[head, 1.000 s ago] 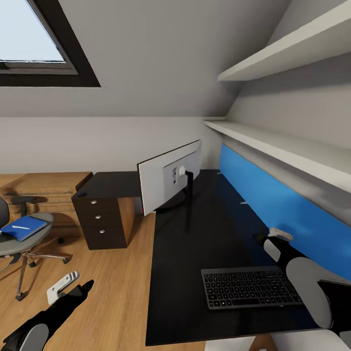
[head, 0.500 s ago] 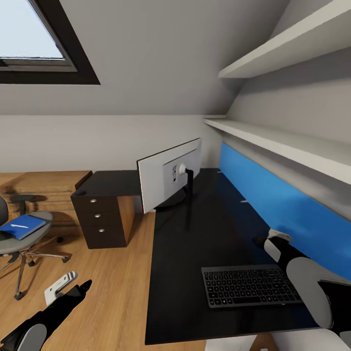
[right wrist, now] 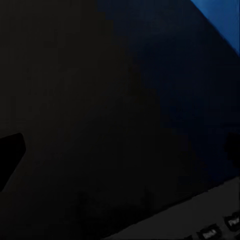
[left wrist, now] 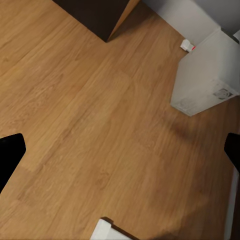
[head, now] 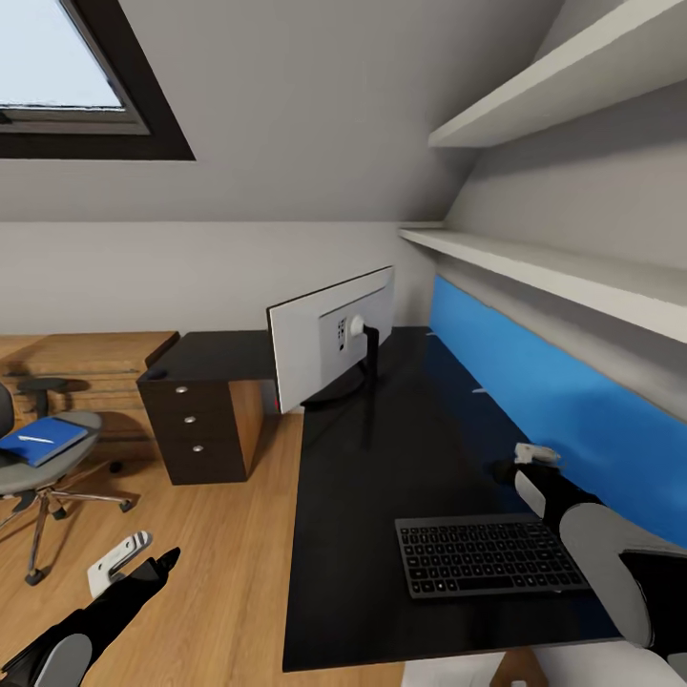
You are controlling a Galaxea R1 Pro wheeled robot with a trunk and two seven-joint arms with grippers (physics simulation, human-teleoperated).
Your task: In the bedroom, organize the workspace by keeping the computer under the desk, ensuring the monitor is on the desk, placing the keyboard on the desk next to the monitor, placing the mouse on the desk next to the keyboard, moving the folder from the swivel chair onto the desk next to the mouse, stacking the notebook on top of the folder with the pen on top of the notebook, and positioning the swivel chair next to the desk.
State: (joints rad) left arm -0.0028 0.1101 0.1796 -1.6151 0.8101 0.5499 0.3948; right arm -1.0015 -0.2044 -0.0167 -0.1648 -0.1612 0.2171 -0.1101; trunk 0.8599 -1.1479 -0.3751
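Both hands (head: 157, 563) (head: 510, 463) open, empty; keyboard (head: 491, 556) beside R; monitor (head: 329, 339) behind.

Swivel chair (head: 29, 458) cropped at frame edge

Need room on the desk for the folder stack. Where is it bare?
The desk is bare between the monitor stand and the keyboard, and left of the keyboard to the desk edge. Right of the keyboard is tight: the right gripper hangs there.
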